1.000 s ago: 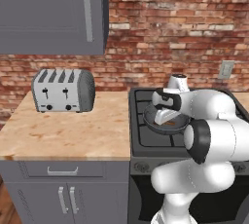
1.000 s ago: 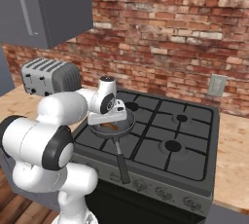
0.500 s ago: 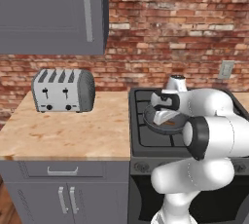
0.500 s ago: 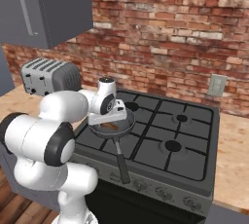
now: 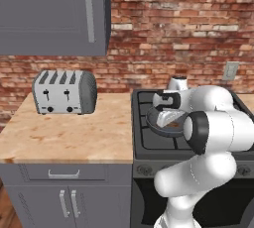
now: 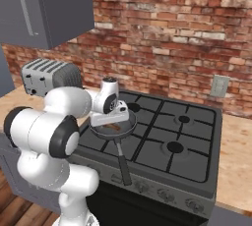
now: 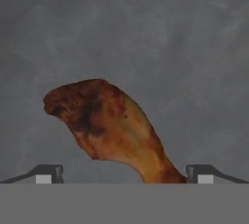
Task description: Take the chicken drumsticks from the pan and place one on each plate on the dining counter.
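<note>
The dark grey pan [image 6: 129, 122] sits on the stove's front left burner, its long handle [image 6: 122, 163] pointing toward me. My gripper [image 7: 124, 175] hangs straight down into it, open, with a fingertip [image 7: 47, 174] on either side of one reddish-brown chicken drumstick [image 7: 104, 121]. The thin bone end lies between the tips; nothing is gripped. From the base, the gripper [image 5: 167, 113] [image 6: 112, 120] stands over the pan [image 5: 158, 125], and a bit of brown drumstick [image 5: 173, 124] [image 6: 114, 127] shows beneath it. The plates and the dining counter are out of view.
A black gas stove [image 6: 167, 136] with grates carries the pan. Left of it lies a wooden worktop [image 5: 64, 133] with a silver toaster [image 5: 63, 91]. A grey wall cabinet [image 5: 54, 14] hangs above, and a brick wall [image 6: 162, 28] runs behind.
</note>
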